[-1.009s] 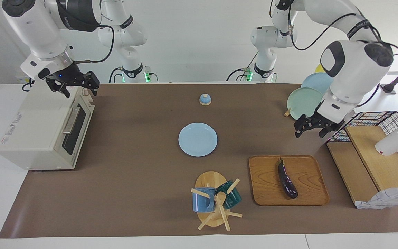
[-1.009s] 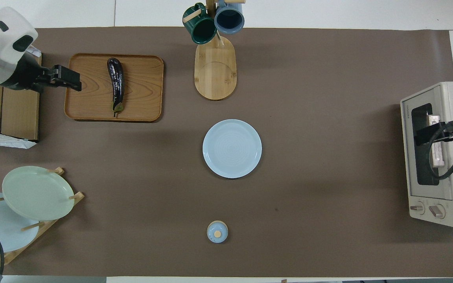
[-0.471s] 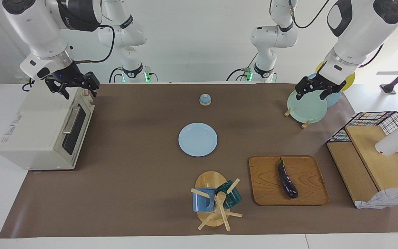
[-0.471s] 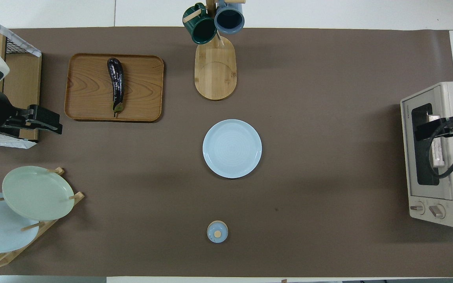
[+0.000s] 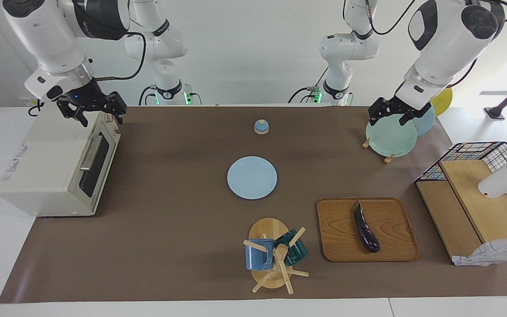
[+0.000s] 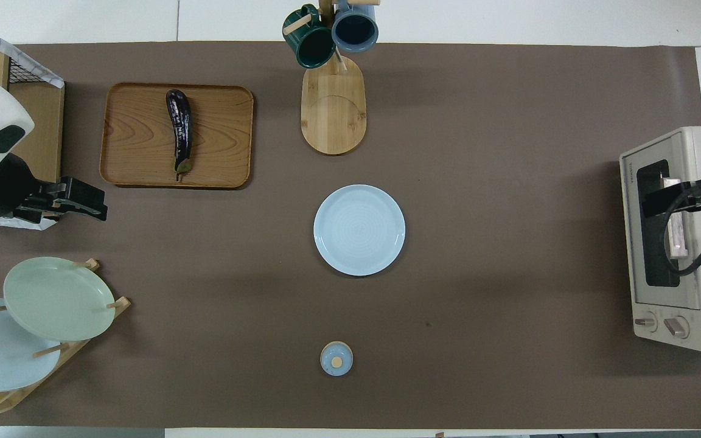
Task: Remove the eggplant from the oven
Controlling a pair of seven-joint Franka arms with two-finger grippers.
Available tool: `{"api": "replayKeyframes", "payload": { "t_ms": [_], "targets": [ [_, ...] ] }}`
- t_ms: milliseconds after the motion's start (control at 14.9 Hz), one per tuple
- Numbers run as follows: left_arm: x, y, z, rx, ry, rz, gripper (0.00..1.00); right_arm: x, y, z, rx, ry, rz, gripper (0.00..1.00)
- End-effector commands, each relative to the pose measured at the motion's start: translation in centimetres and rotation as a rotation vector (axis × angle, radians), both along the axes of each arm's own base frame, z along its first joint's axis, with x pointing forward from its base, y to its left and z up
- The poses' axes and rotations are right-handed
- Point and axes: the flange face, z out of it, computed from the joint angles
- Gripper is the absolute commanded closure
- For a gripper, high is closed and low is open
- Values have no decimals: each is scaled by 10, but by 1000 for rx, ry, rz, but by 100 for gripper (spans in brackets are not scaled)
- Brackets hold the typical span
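The dark purple eggplant (image 5: pixel 365 229) lies on a wooden tray (image 5: pixel 394 229) toward the left arm's end of the table; it also shows in the overhead view (image 6: pixel 179 131) on the tray (image 6: pixel 216 134). The cream oven (image 5: pixel 46 163) stands at the right arm's end with its glass door closed, and it shows in the overhead view (image 6: pixel 691 243) too. My right gripper (image 5: pixel 101 115) is open and empty just above the oven's top front edge (image 6: pixel 652 204). My left gripper (image 5: pixel 390 118) (image 6: pixel 92 205) is open and empty, raised over the mat between tray and plate rack.
A light blue plate (image 5: pixel 251 177) lies mid-table. A mug tree (image 5: pixel 273 255) stands beside the tray. A small blue lidded pot (image 5: pixel 261 127) sits near the robots. A plate rack (image 5: pixel 390 138) and a wire-and-wood shelf (image 5: pixel 478 198) holding a white cup (image 5: pixel 502 180) stand at the left arm's end.
My left gripper has risen from beside the shelf and drawn back toward the plate rack, empty. The right gripper, the eggplant and the oven have stayed put.
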Motion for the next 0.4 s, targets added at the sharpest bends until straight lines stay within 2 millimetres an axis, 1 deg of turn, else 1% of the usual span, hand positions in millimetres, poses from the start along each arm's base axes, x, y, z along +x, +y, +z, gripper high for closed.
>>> {"api": "replayKeyframes", "payload": {
  "t_ms": [0,67,336],
  "targets": [
    [-9,2,9,24,2,5,0,1,-1,2,31,-19,-22,0],
    [-10,-1,6,23,2,1,0,1,0,2,31,-19,-20,0],
    [-8,3,8,20,-6,6,0,1,-1,3,31,-20,-23,0]
  ]
}}
